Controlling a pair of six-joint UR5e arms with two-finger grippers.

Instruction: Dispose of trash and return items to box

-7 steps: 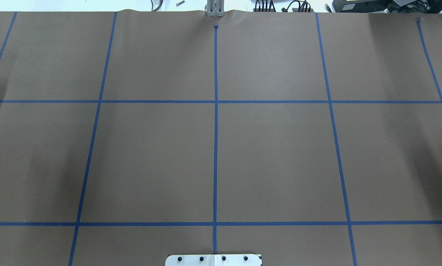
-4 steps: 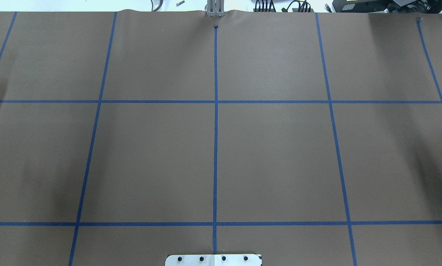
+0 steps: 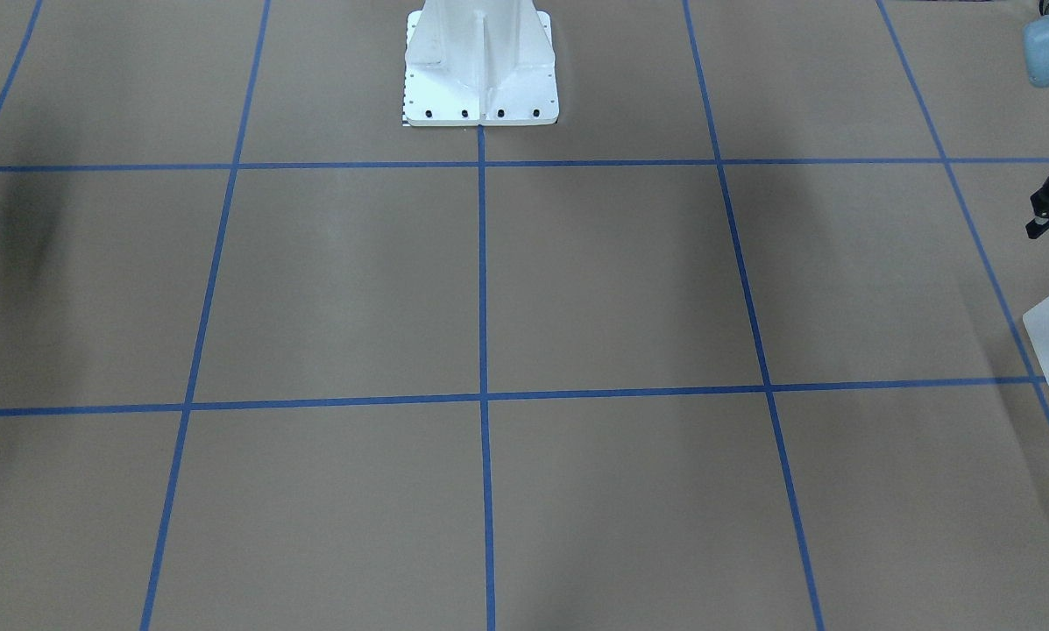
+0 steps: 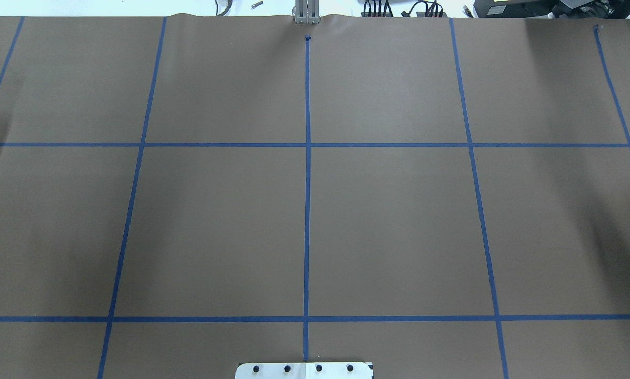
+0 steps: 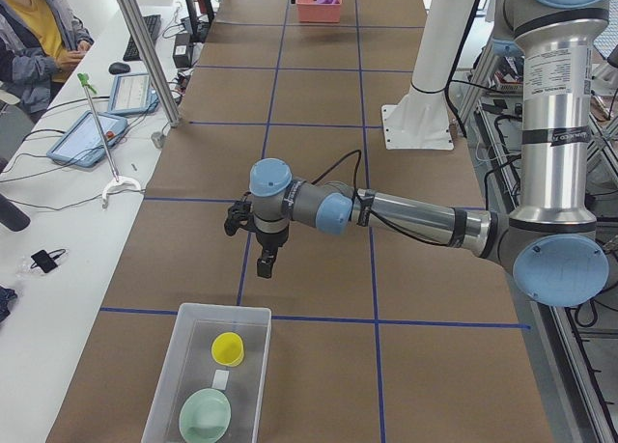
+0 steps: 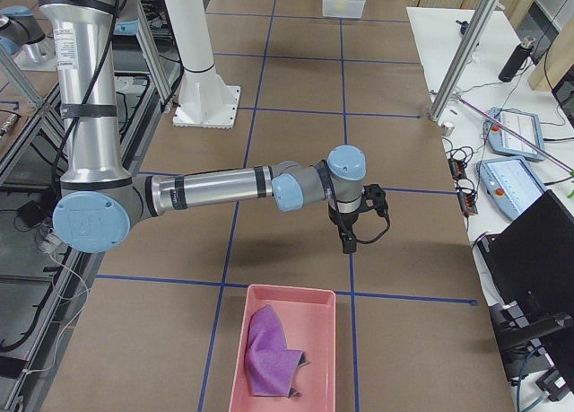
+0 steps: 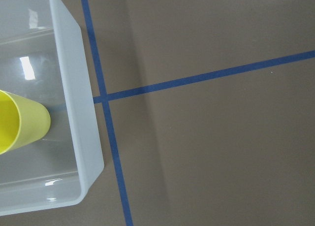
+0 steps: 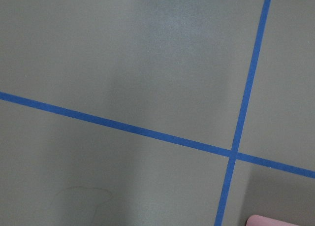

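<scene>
Far out to the left of the white robot base (image 3: 480, 79), the frosted box (image 5: 193, 337) sits on the brown table (image 4: 388, 221). In it the yellow cup (image 5: 228, 347) stands upright on the side nearer the base, and the green bowl (image 5: 205, 415) sits on the side farther from it. The left gripper (image 5: 266, 262) hangs over the table between the box and the base, near the box, fingers pointing down; I cannot tell how its jaws stand. To the right of the base, the right gripper (image 6: 348, 240) hangs likewise, jaws also unreadable. Farther right still is a pink tray (image 6: 289, 289), with the rumpled purple cloth (image 6: 269, 358) lying inside it.
</scene>
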